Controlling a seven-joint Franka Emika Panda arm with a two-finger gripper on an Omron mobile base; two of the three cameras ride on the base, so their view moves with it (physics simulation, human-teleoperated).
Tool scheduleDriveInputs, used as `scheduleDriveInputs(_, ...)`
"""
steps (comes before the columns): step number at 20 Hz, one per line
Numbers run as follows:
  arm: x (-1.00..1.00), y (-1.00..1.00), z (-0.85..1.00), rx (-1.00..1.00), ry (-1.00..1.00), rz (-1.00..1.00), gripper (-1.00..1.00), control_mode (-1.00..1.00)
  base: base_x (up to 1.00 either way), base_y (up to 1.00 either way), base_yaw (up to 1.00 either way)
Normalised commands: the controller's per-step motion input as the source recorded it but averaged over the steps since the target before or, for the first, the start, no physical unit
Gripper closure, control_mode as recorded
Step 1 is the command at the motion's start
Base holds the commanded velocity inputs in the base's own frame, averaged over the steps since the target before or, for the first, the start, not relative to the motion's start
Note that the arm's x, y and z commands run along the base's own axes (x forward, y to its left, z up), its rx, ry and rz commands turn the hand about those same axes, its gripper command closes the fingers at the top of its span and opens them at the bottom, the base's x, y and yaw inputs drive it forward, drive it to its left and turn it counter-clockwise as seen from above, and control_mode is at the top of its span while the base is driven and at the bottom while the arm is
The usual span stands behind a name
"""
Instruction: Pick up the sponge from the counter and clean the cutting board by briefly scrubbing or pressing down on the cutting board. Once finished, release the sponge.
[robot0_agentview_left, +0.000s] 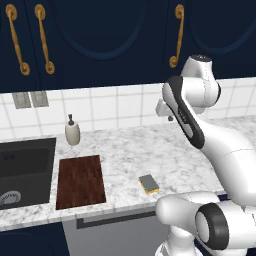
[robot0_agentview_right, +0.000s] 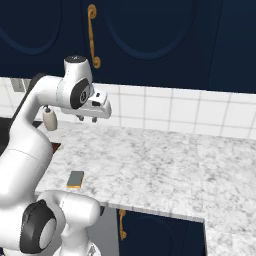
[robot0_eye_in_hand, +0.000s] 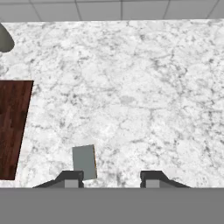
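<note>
The sponge (robot0_agentview_left: 148, 184) (robot0_agentview_right: 75, 179) lies flat on the marble counter (robot0_agentview_left: 150, 150) near its front edge, grey-green scrub side up. To its left lies the dark reddish-brown cutting board (robot0_agentview_left: 80, 181), beside the sink. My gripper (robot0_agentview_right: 87, 119) hangs high above the counter, pointing down, open and holding nothing. In the hand view the sponge (robot0_eye_in_hand: 84, 162) sits low, just by the left fingertip (robot0_eye_in_hand: 70, 178), and the cutting board (robot0_eye_in_hand: 13, 127) runs along the left edge. The gripper (robot0_eye_in_hand: 110, 179) has only bare counter (robot0_eye_in_hand: 131, 87) under the gap between its tips.
A dark sink basin (robot0_agentview_left: 25, 170) is set into the counter at the left. A pale soap bottle (robot0_agentview_left: 72, 131) (robot0_agentview_right: 49, 119) stands behind the board by the white tiled wall. Dark blue cabinets with gold handles (robot0_agentview_left: 176, 37) hang above.
</note>
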Motion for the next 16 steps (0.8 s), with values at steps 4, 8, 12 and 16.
scheduleDriveInputs(4, -0.32, 0.02, 0.00, 0.00, -0.01, 0.00, -1.00, -1.00, 0.00, 0.00, 0.00)
scheduleDriveInputs(8, -0.56, 0.19, -0.18, 0.01, 0.00, 0.01, -1.00, -1.00, 0.00, 0.00, 0.00)
scheduleDriveInputs(12, -0.46, 0.24, -0.32, -0.04, 0.04, 0.06, -1.00, -1.00, 0.00, 0.00, 0.00)
scheduleDriveInputs(16, -0.20, 0.30, -0.43, -0.11, 0.04, 0.05, -1.00, -1.00, 0.00, 0.00, 0.00)
